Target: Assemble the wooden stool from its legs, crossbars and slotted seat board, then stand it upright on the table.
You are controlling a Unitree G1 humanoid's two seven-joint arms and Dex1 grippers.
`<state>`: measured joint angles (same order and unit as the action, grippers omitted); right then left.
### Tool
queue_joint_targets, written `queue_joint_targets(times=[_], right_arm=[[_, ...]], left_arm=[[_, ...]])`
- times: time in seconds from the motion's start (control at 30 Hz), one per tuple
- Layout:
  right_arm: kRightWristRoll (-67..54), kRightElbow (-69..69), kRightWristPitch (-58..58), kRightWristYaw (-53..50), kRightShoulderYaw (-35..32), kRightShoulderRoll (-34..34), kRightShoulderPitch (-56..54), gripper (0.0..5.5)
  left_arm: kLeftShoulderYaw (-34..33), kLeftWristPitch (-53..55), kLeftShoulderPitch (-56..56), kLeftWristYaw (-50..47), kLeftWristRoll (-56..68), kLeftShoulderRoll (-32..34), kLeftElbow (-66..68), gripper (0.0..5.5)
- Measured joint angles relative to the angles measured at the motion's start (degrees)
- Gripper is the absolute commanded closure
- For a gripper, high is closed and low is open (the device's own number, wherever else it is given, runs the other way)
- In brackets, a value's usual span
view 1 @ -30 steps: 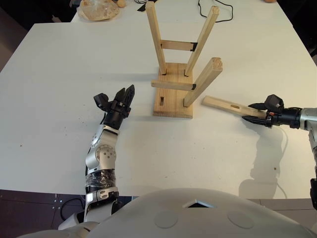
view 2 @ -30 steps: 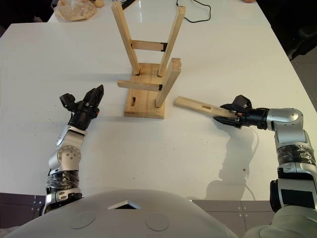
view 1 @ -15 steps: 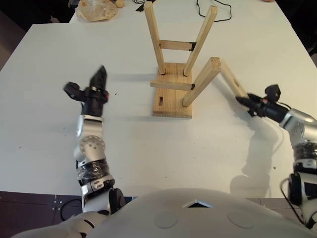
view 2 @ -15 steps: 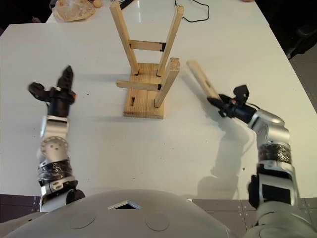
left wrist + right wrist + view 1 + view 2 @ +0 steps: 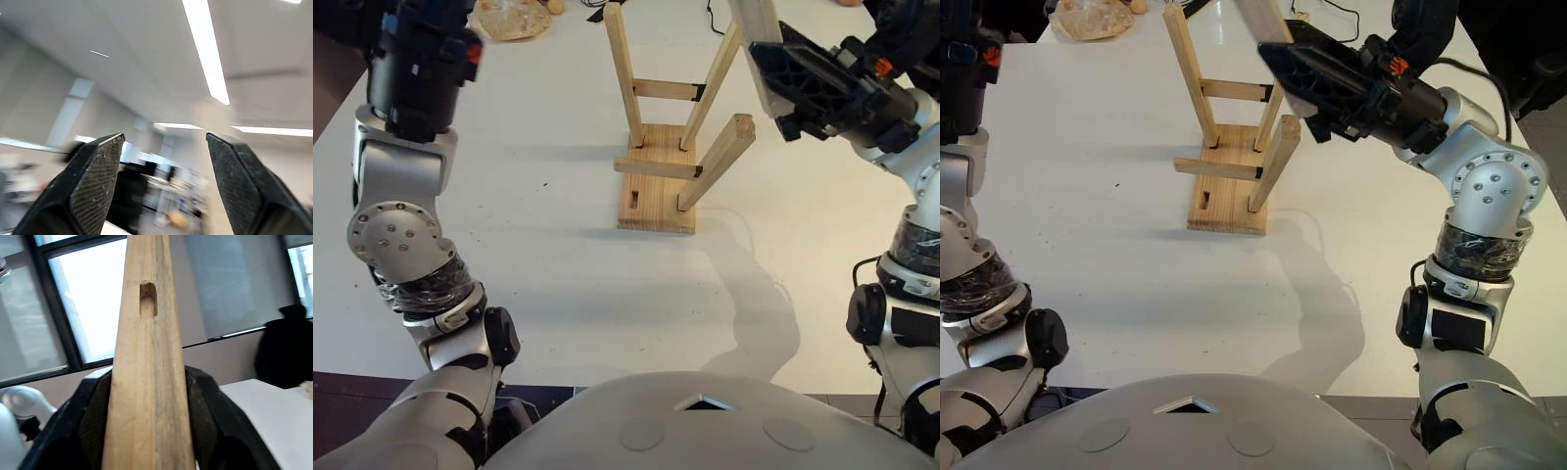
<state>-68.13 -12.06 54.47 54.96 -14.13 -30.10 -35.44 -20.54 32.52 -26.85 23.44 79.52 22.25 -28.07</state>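
1. White table [image 5: 509, 245]: spans the head views from near edge to far edge. Crumpled bag [image 5: 509, 18] at the far left corner, black cable [image 5: 710, 18] by the far edge.
2. Room: strip lights [image 5: 205, 49] on a pale ceiling in the left wrist view, tall windows [image 5: 83, 298] in the right wrist view.
3. Seat board [image 5: 656, 201]: lies flat on the table, about midway between the left and right edges and nearer the far edge. Long axis runs near to far, with an open slot [image 5: 633, 201] along its left side.
4. Far pair of legs [image 5: 619, 73]: stands up out of the board's far end with feet in the air (an upside-down stool, in short). Splays apart toward the top, linked by a crossbar [image 5: 661, 90].
5. Third leg [image 5: 717, 162]: rises from the board's near right corner and leans toward the right edge. Second crossbar [image 5: 651, 168] juts from it leftward, its left end free.
6. Loose leg [image 5: 146, 357]: held off the surface over the far right part of the table. Long axis close to upright, top end past the head views' upper border, mortise [image 5: 147, 298] facing the wrist camera.
7. Right gripper [image 5: 146, 401]: clamped on the loose leg's lower part, fingers [image 5: 93, 416] pressed to the wood on either side.
8. Left gripper [image 5: 164, 161]: raised high by the table's left edge and aimed at the ceiling, spread wide with nothing between.
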Motion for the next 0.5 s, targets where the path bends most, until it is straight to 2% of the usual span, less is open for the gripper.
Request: queue_joint_targets(times=[0.3,0.5], right_arm=[[-0.98,-0.34,1.62,5.73,1.48,-4.65,-2.45,3.45],[5.63,-1.99,-0.93,11.33,7.02,-7.43,1.28,3.45]], left_arm=[[5.72,5.83,-1.53,0.96,8.52,3.91,-2.02,2.42],[9.58,8.31,-1.74,3.04,8.97,4.72,-1.78,2.42]])
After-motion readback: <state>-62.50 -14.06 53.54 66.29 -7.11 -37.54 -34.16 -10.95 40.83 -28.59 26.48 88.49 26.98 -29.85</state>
